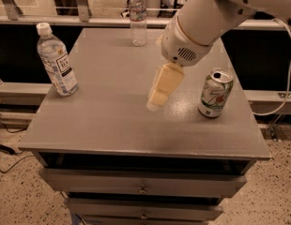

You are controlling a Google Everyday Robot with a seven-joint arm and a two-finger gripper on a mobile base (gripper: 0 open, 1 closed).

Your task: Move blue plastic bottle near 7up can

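Observation:
The blue plastic bottle [56,60] stands upright at the table's left edge, with a white cap and a white label with dark print. The 7up can [216,93] stands upright near the right edge, green and white with a silver top. My gripper [160,89] hangs from the white arm over the middle of the table, pointing down and left. It lies between the bottle and the can, closer to the can, touching neither.
A slimmer clear bottle [138,17] stands at the far edge of the grey table [112,121]. Drawers sit below the tabletop. A rail runs behind the table. A cable hangs at the right.

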